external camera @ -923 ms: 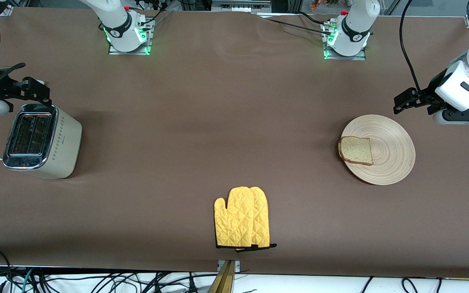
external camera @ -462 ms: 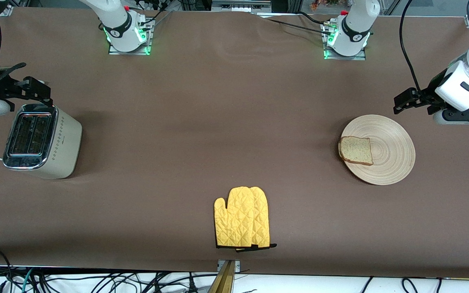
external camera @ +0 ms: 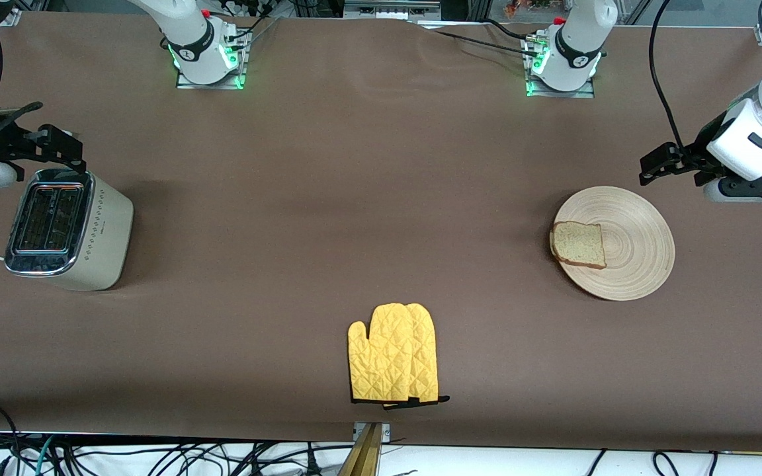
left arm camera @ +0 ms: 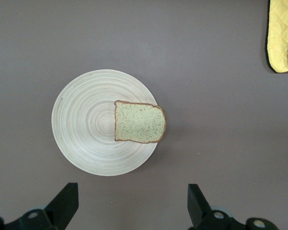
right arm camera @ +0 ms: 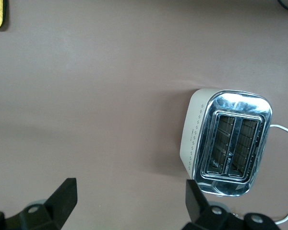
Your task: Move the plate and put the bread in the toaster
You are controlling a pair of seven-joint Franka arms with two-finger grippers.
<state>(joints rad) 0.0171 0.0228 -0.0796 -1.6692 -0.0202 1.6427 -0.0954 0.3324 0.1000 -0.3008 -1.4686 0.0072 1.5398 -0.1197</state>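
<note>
Wooden plate sat at left arm's end, bread overhanging its rim; toaster well apart. Left gripper hovered wide, empty; right gripper likewise above toaster. Best pinched rim clear of slice, slid level.

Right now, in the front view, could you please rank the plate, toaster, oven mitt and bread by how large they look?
1. toaster and plate: look alike, no clear order
2. oven mitt
3. bread, lying on the plate
</note>
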